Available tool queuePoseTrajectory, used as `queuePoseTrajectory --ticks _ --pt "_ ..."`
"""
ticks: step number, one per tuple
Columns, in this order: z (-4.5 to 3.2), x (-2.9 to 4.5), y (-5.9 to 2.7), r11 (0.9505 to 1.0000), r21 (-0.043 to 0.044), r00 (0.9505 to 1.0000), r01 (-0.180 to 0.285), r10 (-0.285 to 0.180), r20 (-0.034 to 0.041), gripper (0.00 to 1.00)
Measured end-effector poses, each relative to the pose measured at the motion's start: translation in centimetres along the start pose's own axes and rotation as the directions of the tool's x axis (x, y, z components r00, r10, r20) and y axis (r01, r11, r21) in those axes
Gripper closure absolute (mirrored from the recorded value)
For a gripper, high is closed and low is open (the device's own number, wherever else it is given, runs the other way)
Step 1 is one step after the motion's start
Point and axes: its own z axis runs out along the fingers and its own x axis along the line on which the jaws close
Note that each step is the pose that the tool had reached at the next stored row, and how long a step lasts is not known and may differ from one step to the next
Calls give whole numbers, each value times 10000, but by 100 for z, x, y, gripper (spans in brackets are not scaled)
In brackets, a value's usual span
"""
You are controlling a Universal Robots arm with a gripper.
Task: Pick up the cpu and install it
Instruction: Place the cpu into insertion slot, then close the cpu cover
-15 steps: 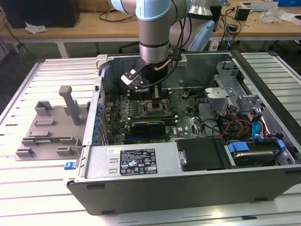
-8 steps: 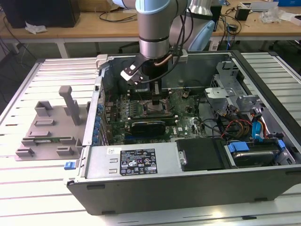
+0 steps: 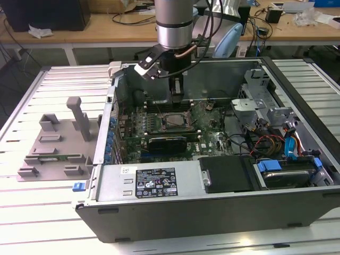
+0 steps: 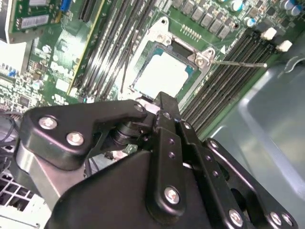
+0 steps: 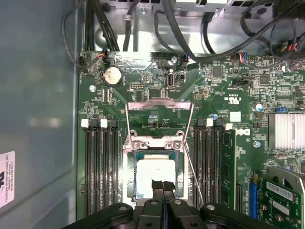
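Claw (image 3: 177, 106) looks clenched, fingertips (image 5: 157, 185) pressed together with nothing between them, right above the cpu (image 5: 153, 169). The cpu lies flat in the open socket (image 5: 152, 143) inside the case (image 3: 212, 212), black card (image 3: 167, 142) at 6 o'clock from it in the exterior view.

A: Quick one. The cpu (image 5: 155, 174) top is reading as bare silvery-white metal, smooth and glaring under the light.
B: Agreeing. The socket frame (image 5: 158, 106) is showing dull grey metal. The motherboard (image 5: 228, 86) is looking like green lacquered board, slightly glossy.
A: The gripper (image 5: 162, 185) is coming across matt black with smooth links, and its screw heads (image 4: 172, 195) are shining. Plastic or coated metal, I'm not telling which.
B: The arm sleeve (image 3: 174, 21) is gleaming like polished metal. The case (image 3: 212, 212) is looking like satin grey sheet metal.
A: The table (image 3: 32, 223) is showing ribbed pale metal. The fixture (image 3: 53, 154) is looking like matt grey plastic.
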Motion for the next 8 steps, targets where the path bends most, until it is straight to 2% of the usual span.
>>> queuePoseTrajectory --ticks 8 --pt "-2 0 0 10000 1 10000 0 0 1 89"
